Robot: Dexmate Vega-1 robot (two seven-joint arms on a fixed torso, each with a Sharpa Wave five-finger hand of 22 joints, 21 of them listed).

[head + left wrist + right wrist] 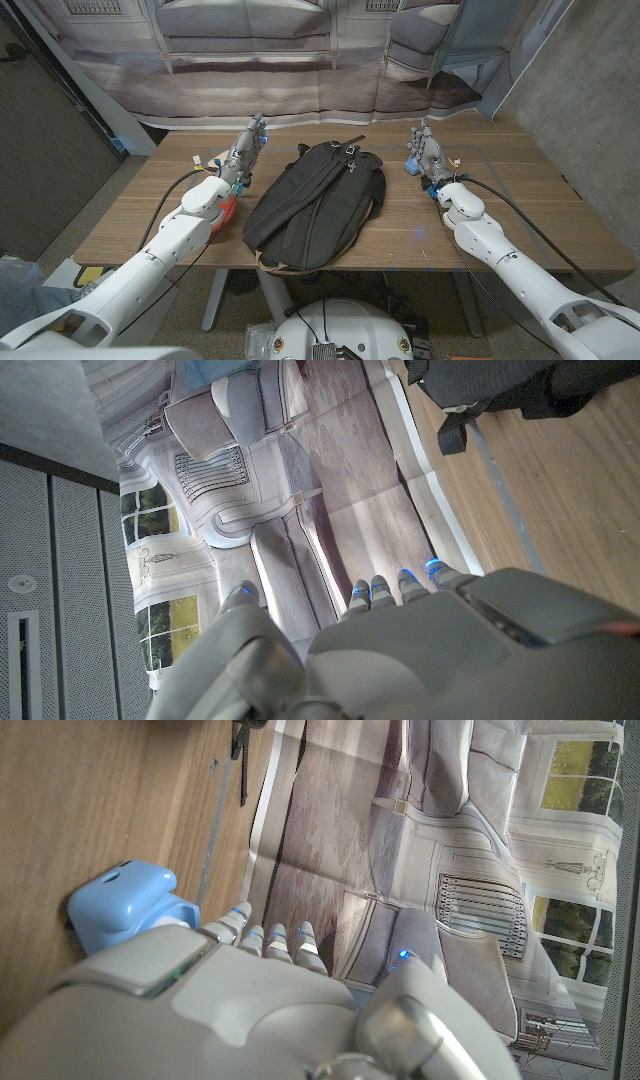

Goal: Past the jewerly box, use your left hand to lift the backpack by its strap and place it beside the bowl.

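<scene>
printed sofa-room backdrop (270, 50); grey concrete wall (590, 70); dark panel (45, 130)

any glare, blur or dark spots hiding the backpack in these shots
Head view: even light, sharp, but the black backpack shows little detail, with a small bluish glint on the table to its right. Left wrist view: the left hand is soft up close. Right wrist view: right hand blurred, backdrop windows bright.

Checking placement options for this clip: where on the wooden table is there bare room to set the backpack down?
Bare wood lies right of the black fabric backpack, out to the wooden table's right edge, and near the left edge beyond the left hand. The middle is crowded by the backpack; a small light blue object sits by the right hand.
</scene>
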